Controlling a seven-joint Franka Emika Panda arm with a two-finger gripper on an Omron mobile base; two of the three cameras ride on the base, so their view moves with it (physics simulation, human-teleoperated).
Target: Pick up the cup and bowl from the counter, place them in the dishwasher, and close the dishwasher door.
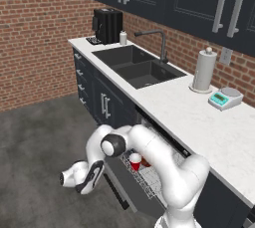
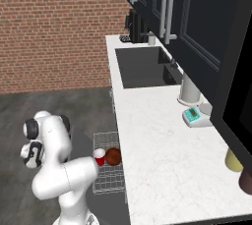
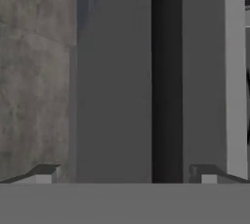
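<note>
Hanging low at the left of the left base view, the gripper sat beside the outer edge of the lowered dishwasher door, with its fingers spread wide and nothing between them; in the hand view the two tips stood far apart against a flat grey panel with a dark seam, which I took to be the door seen close up. To the right of that, the silver wire rack stood pulled out over the door, and the cup stood upright in it with the bowl just beside it, so both pieces looked already loaded and only the closing remained. Further right, the counter carried the paper-towel roll and the kitchen scale, well clear of the work. The main risk, as I judged it, was the rack: if the door were swung up while the rack still stuck out, the panel could jam against the wire or jolt the light cup over. A second risk was the open hand slipping off the door's thin edge, so the panel dropped back. The elbow, arched over the rack, could also catch the rising door.
</note>
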